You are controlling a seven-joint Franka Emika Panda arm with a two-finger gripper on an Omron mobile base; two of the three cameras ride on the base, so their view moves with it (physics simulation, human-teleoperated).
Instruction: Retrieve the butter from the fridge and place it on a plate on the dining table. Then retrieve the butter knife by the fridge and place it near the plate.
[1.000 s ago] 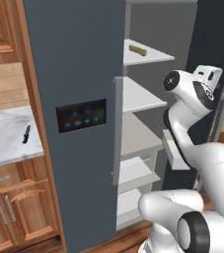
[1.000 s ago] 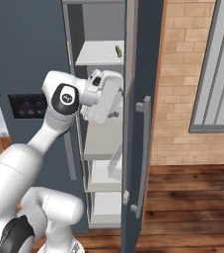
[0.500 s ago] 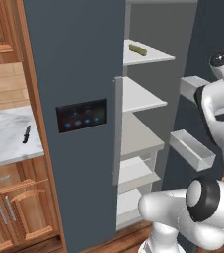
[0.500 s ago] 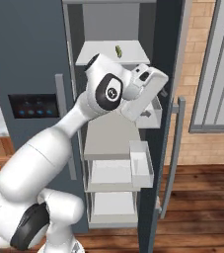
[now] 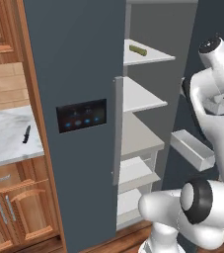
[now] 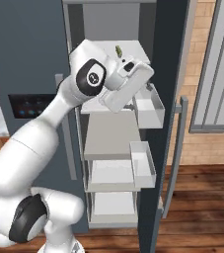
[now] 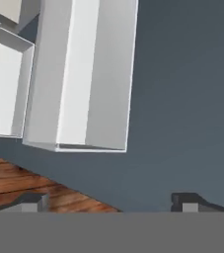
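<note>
The fridge (image 5: 79, 74) is standing open, with the butter (image 5: 137, 50) lying on its top shelf (image 5: 148, 55) at 12 o'clock. The tool (image 7: 108, 200) is facing the inner door, fingers (image 7: 185, 200) spread apart and gripping nothing. The butter knife (image 5: 26, 134) is lying on the bench (image 5: 5, 143) at 9 o'clock.

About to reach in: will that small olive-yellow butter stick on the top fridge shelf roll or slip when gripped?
The small olive-yellow butter stick looks slim and rounded, so it may roll if nudged sideways. It lies alone on the flat pale shelf, probably light.
</note>
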